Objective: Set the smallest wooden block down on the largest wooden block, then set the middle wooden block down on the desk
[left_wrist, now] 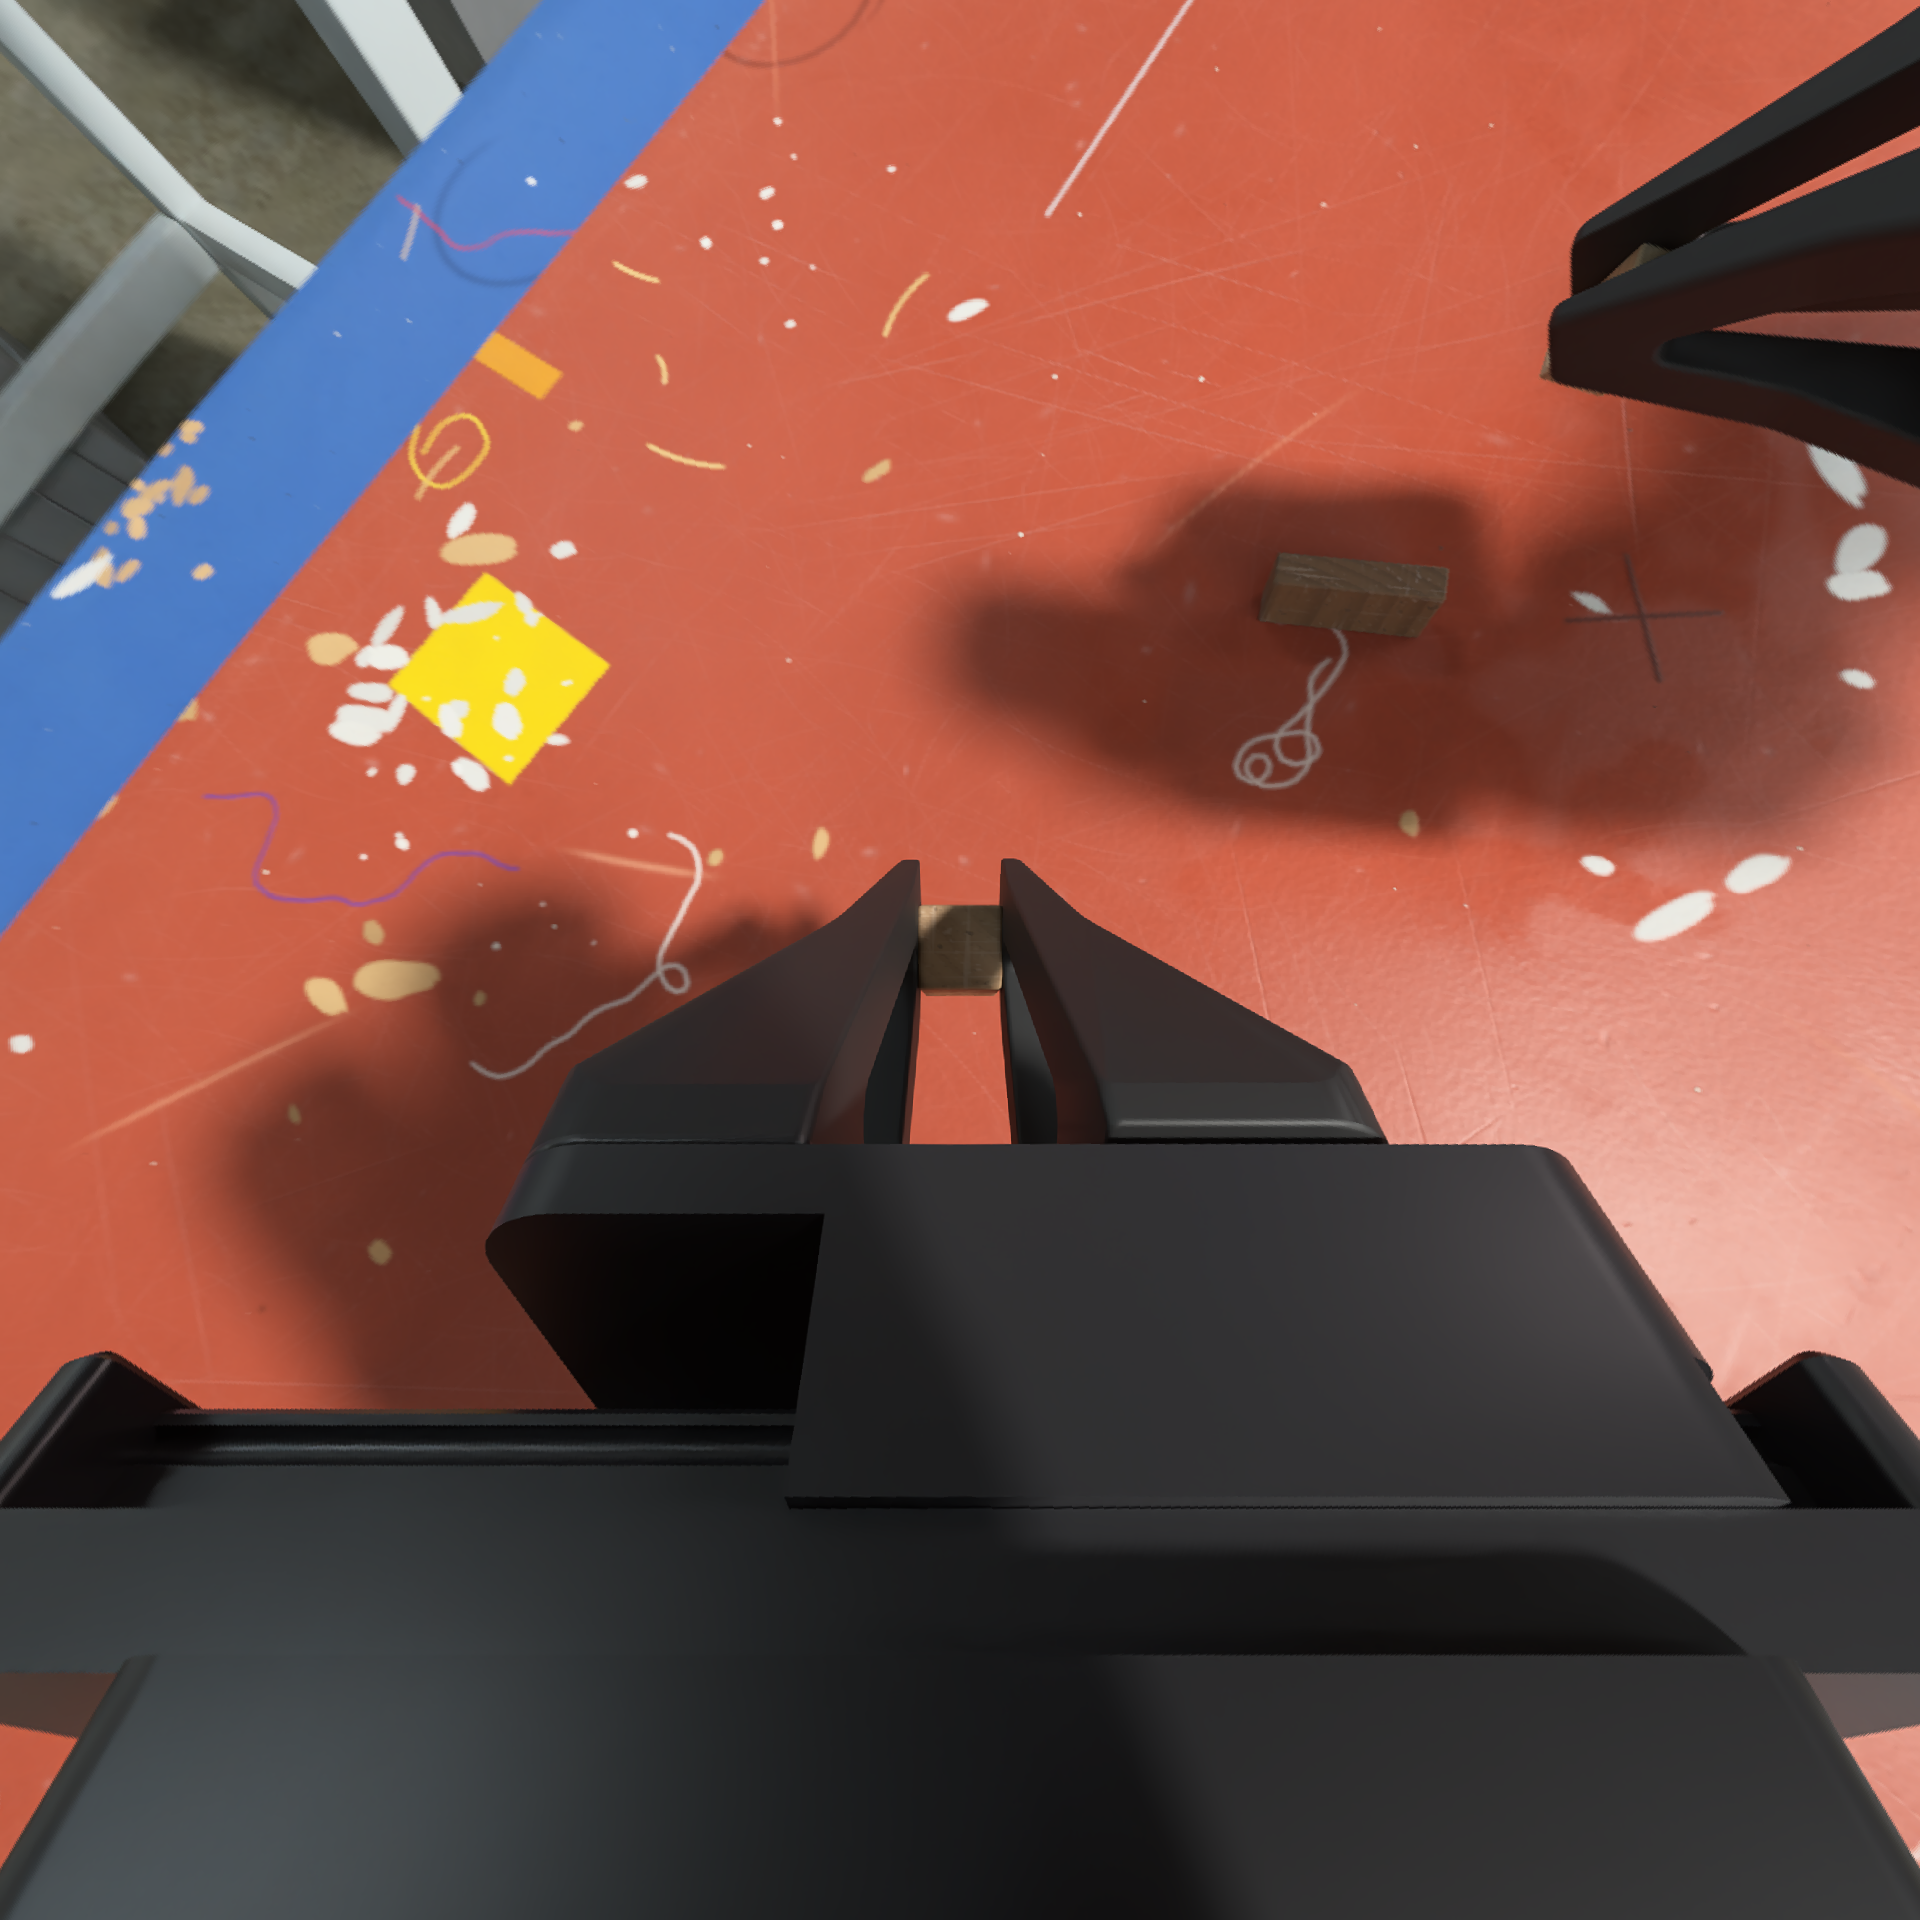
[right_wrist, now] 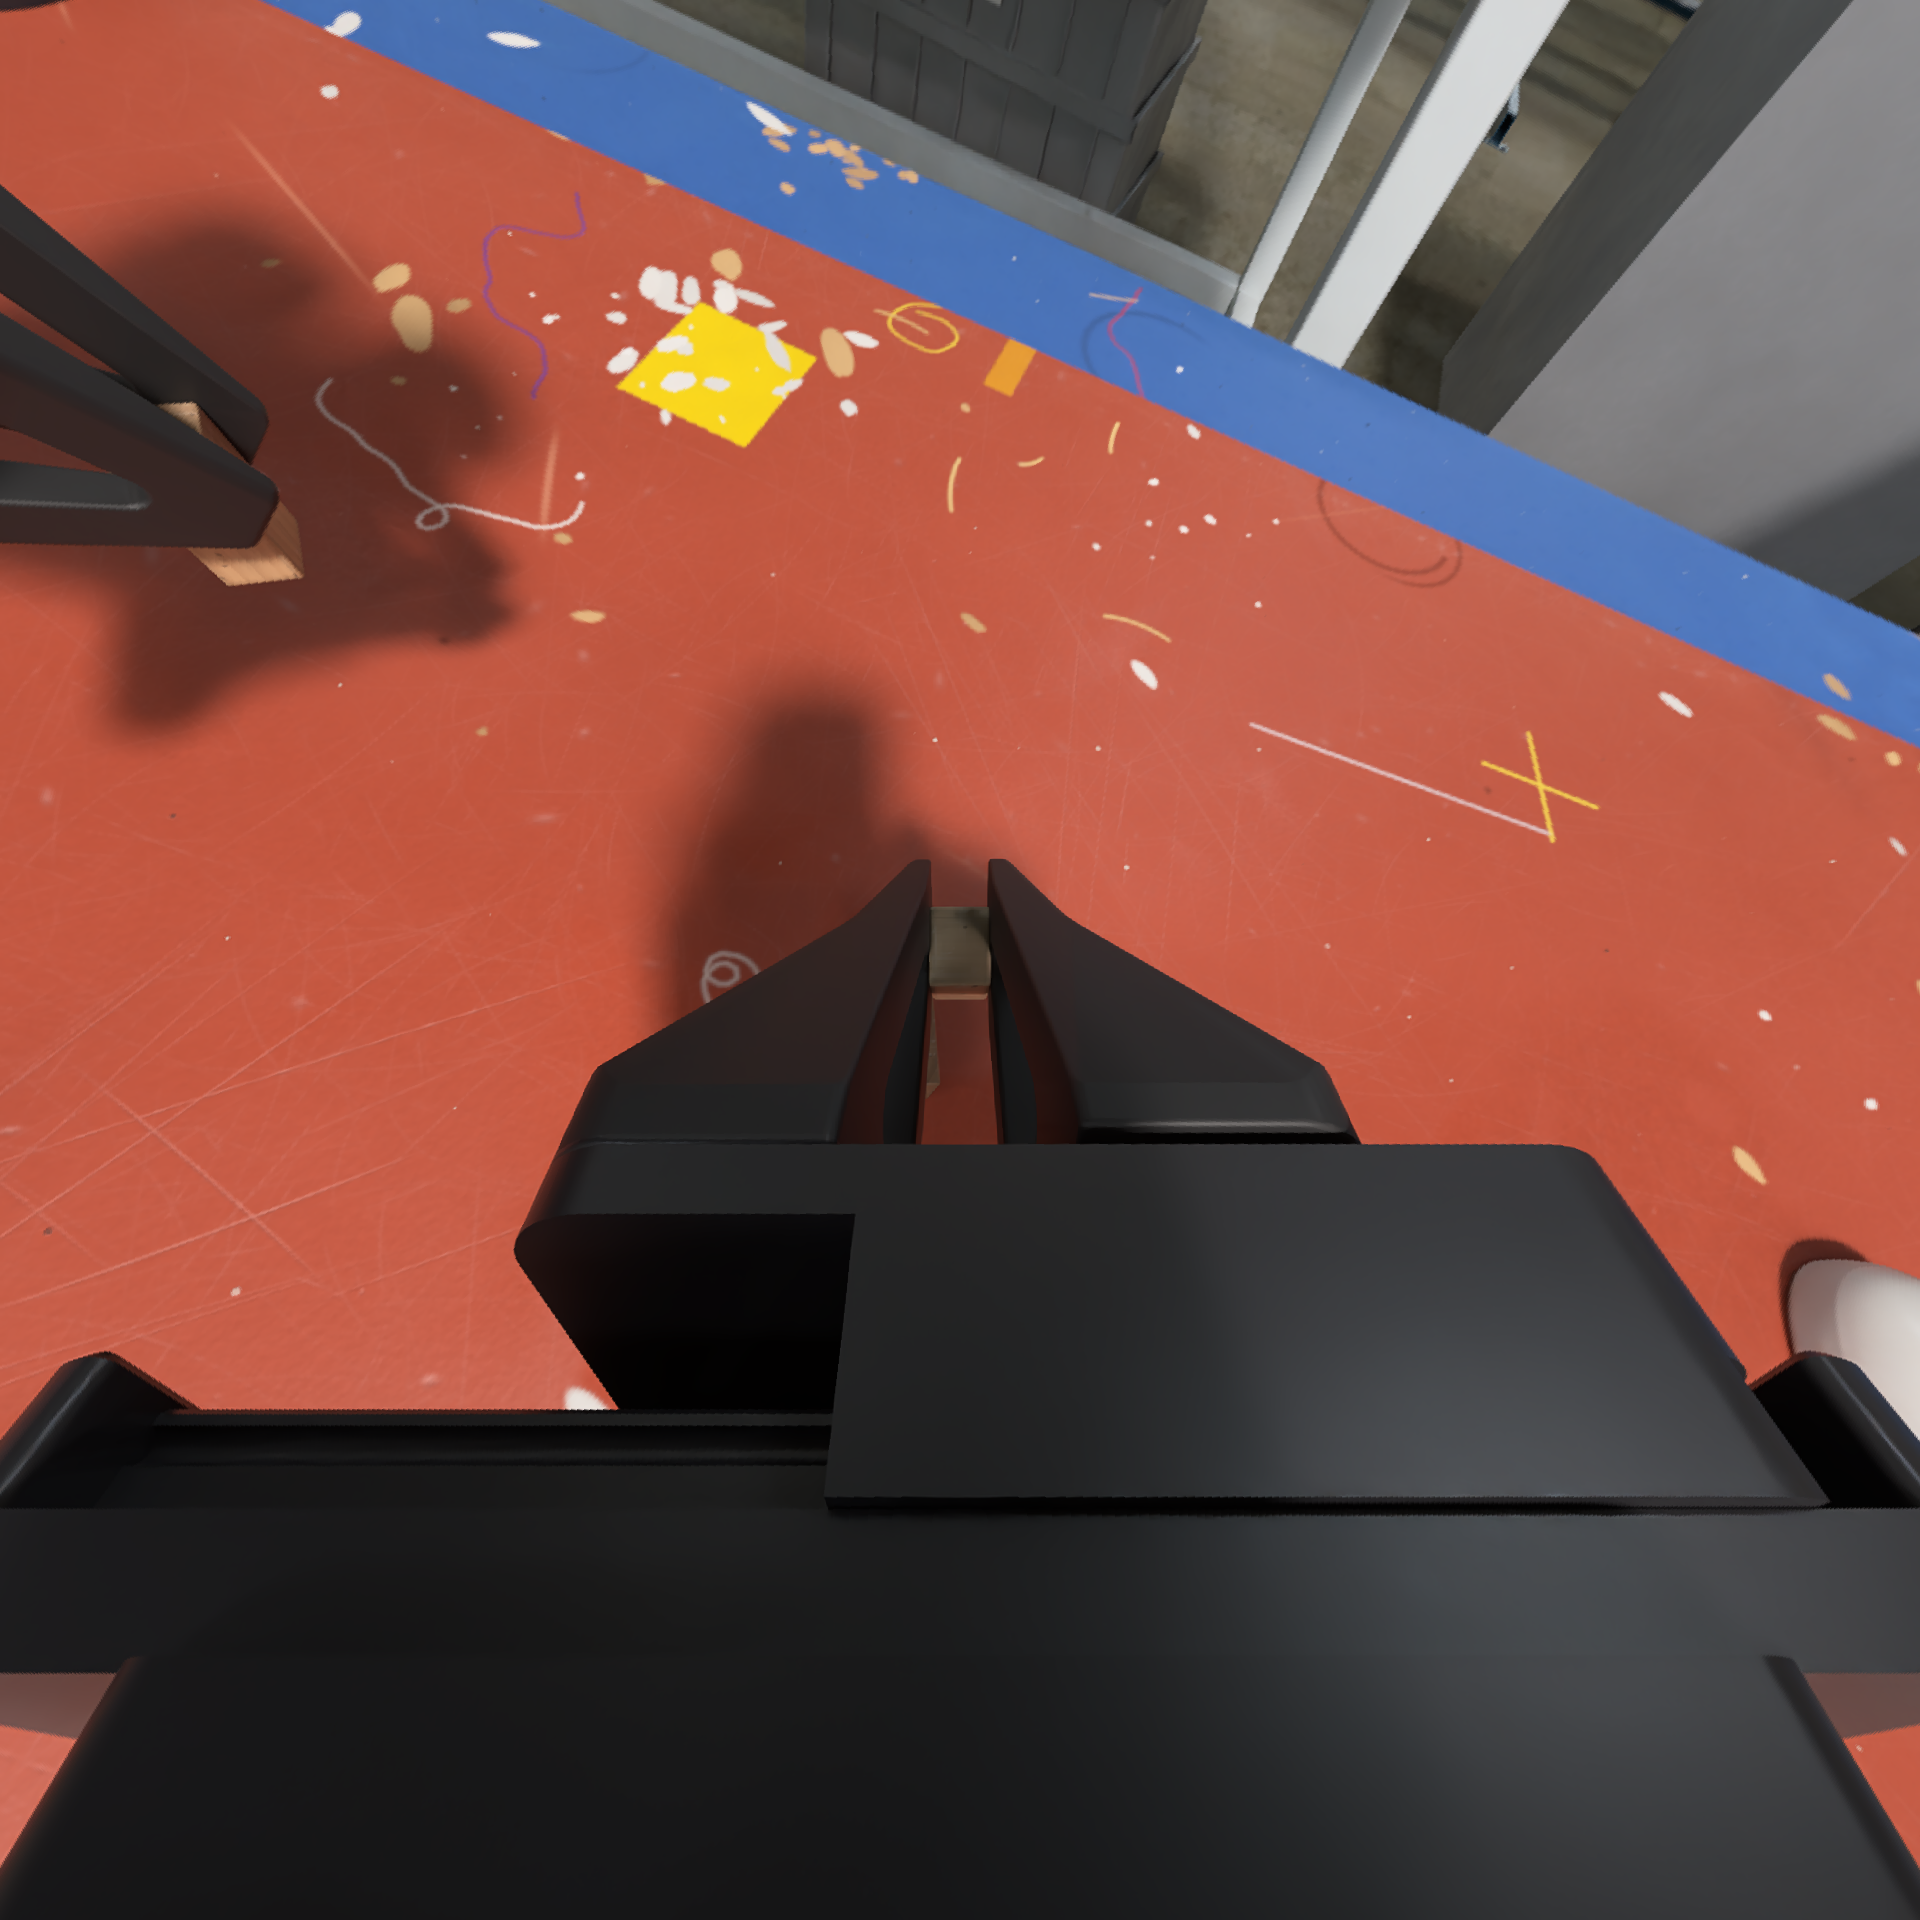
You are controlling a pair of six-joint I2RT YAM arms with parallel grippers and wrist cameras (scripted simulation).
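Both claws are gripping wood above the red table: the left claw is pinching a pale block between narrowed jaws, and the right claw is clamping another small block, though I cannot tell which of the two is the smallest. A dark, flat block, seemingly the largest, is lying on the table in shadow, well ahead of the left claw. Trouble is looking likely if the wrong piece is going onto it, or if a release is coming too high and the block is bouncing off that narrow top. With both arms nearing one spot, they are risking a collision. Nothing is blocking the way; a white rounded object is sitting off to the right.
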